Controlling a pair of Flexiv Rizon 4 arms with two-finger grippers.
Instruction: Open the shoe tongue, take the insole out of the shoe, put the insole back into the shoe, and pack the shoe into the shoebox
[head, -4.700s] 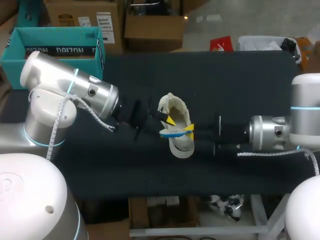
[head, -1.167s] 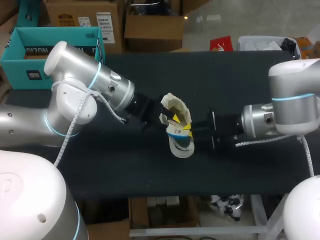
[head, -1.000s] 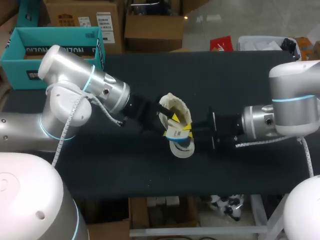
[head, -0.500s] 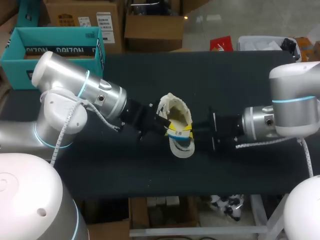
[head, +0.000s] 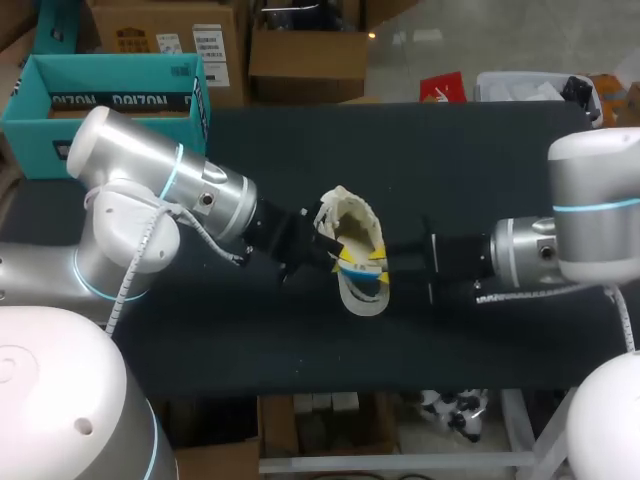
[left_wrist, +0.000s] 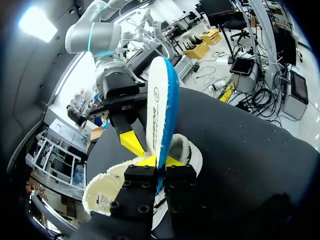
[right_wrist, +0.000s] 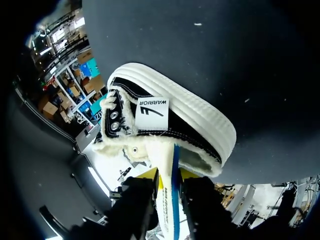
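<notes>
While the left gripper (left_wrist: 158, 162) pinches the thin white insole with a blue edge (left_wrist: 159, 100), the right gripper (right_wrist: 169, 176) is closing on it from the other side. The insole stands up out of the black cloth shoe with fluffy cream lining (right_wrist: 172, 120) on the black table (head: 480, 160). It looks light and bendy, so I think it is best held low. A white label (right_wrist: 151, 113) on the shoe carries print.

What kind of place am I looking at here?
Likely a robotics lab bench: the left arm holds an insole at a shoe and the right arm closes on it on a black table, teal shoebox nearby.
</notes>
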